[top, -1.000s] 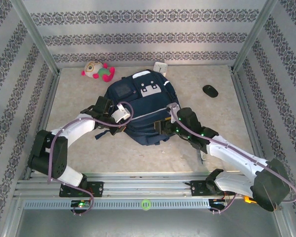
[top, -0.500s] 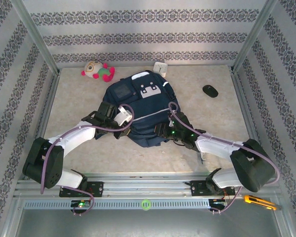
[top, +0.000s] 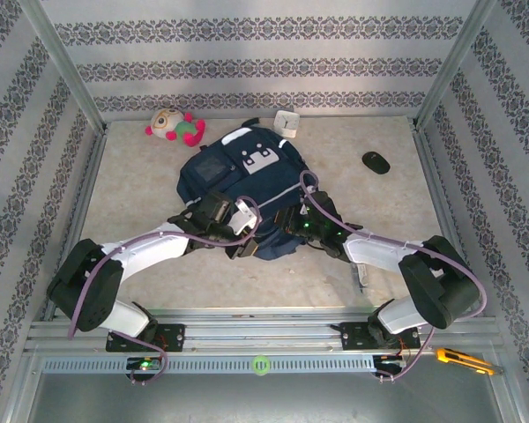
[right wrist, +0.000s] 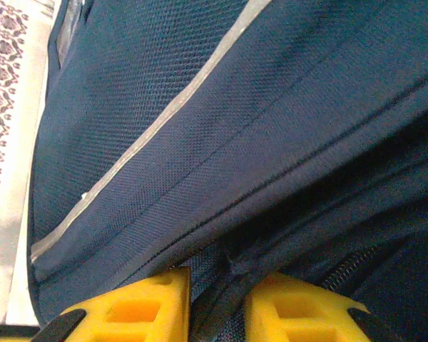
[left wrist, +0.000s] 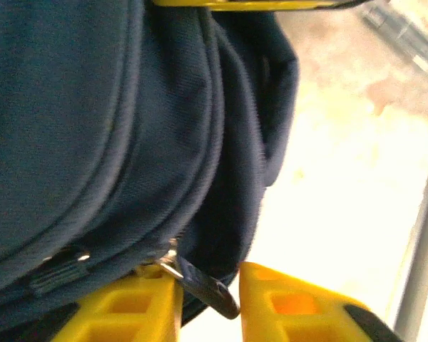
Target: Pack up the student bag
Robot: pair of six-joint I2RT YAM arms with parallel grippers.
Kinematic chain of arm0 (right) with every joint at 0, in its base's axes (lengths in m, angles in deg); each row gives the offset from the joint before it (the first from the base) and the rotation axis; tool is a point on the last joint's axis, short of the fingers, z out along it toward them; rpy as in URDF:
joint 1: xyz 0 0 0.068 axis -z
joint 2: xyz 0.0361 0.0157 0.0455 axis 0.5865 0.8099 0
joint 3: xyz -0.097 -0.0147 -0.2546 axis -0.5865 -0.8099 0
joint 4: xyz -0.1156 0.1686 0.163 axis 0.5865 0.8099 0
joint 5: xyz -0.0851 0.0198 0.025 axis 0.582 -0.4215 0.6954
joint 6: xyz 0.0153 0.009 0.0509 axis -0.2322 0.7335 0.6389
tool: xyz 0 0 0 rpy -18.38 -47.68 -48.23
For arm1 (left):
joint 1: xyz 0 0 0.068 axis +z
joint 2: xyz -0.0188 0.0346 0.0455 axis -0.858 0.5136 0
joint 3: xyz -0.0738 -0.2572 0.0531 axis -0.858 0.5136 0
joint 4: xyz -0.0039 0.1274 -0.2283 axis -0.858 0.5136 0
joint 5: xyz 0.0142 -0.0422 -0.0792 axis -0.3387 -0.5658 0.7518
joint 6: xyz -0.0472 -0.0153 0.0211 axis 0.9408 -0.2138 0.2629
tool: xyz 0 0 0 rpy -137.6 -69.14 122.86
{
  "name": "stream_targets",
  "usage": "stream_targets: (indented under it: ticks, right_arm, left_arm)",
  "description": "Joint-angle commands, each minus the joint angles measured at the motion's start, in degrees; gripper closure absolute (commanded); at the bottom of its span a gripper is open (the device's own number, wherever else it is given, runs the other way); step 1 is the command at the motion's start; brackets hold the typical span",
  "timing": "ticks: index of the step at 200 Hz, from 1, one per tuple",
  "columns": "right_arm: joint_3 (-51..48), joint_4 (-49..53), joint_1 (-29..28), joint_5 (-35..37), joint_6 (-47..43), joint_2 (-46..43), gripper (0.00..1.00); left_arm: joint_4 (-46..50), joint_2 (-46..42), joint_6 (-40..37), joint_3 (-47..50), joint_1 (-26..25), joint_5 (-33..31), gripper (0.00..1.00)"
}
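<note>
A plush toy is seen at the far-left corner of the table, untouched. The left gripper is set at the near-left edge of the bag. Its yellow jaws are parted, and a dark zipper pull is seen lying in the gap, not visibly pinched. The bag is laid flat at the middle of the table, front side up, zipper shut as far as can be made out. A small white box is placed at the far edge, just behind the bag. The right gripper is pressed to the near-right edge of the bag. Its jaws are drawn narrow, with a fold of fabric beside the zipper line filling the gap, so a grip on the bag is judged. A black mouse is left toward the far-right corner, well apart from the bag. A yellow knife is seen on the rail below the near-right corner.

Step judged: opening the bag, with nothing packed yet. Fabric is to be held taut on the right while the pull is worked on the left. Next move: the left jaws need to be closed squarely on the pull, then drawn along the zipper track. A slip off the small tab is the likely fault.
</note>
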Motion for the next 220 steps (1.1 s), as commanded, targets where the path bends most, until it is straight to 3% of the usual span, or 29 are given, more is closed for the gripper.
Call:
stream_targets:
  ticks: [1,25,60,87,113,126,160,181,201,220]
  right_arm:
    - [2.3,-5.6,-0.7,-3.1,-0.8,-0.8,0.69]
    - [0.9,-0.7,1.2,-4.2,-3.7,-4.8,0.56]
    - [-0.9,10.2,4.1,-7.2,-8.9,-12.2,0.43]
    - [-1.5,17.1,5.2,-7.4,-10.9,-16.6,0.41]
    - [-3.0,17.4,5.9,-9.3,-10.5,-18.3,0.4]
    - [-3.5,17.0,6.0,-9.2,-10.2,-18.4,0.4]
    - [-3.8,15.8,6.5,-9.9,-9.6,-16.4,0.4]
    - [-3.9,14.8,7.0,-10.9,-9.5,-14.6,0.4]
    - [-4.1,14.3,8.1,-11.6,-10.0,-13.5,0.41]
    - [-4.4,14.0,9.7,-11.9,-11.1,-13.4,0.41]
  left_arm:
    - [-9.2,-0.1,3.6,-2.5,-2.2,5.0,0.65]
    - [-2.6,-3.4,-2.5,-4.6,-2.1,3.8,0.47]
    - [11.0,-11.7,-19.9,-5.6,-0.2,2.0,0.24]
    - [15.5,-15.6,-34.4,-5.2,1.7,-3.7,0.19]
    - [16.0,-11.8,-48.4,-5.9,1.9,-13.7,0.15]
    - [13.2,-8.8,-52.4,-6.0,2.1,-16.8,0.12]
    - [8.1,-0.7,-57.3,-8.5,3.1,-16.8,0.07]
    - [2.9,3.2,-58.0,-9.1,3.5,-17.5,0.09]
    - [-0.7,5.1,-56.7,-9.3,3.8,-17.5,0.35]
    - [-0.1,4.5,-54.3,-9.7,3.9,-15.2,0.53]
